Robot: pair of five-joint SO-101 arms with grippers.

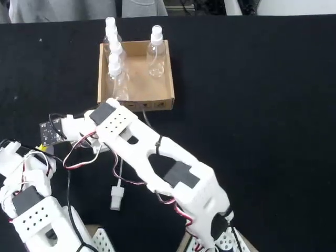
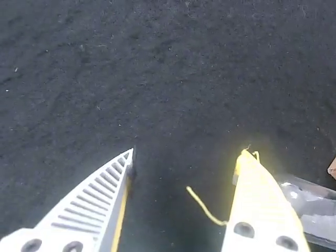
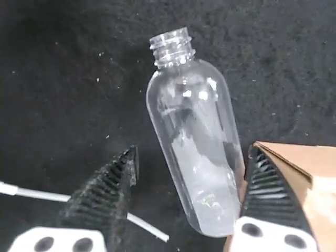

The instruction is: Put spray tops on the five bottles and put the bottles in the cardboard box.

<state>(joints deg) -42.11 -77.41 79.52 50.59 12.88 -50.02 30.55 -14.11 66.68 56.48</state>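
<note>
Uncapped bottle (image 3: 191,131) lay flat just beside cardboard box (image 3: 310,163). Right gripper (image 3: 192,150) straddled it, spread wide and empty; left gripper (image 2: 187,151) partly open, also empty. Probably light, slick, thin-walled: grip mid-body.

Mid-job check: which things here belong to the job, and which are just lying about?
Job: uncapped bottle, lying between the jaws of the open right pincer; loose spray top; cardboard box; capped bottles standing in it.
Lying about: black tablecloth; yellow thread hanging off the left pincer.
</note>
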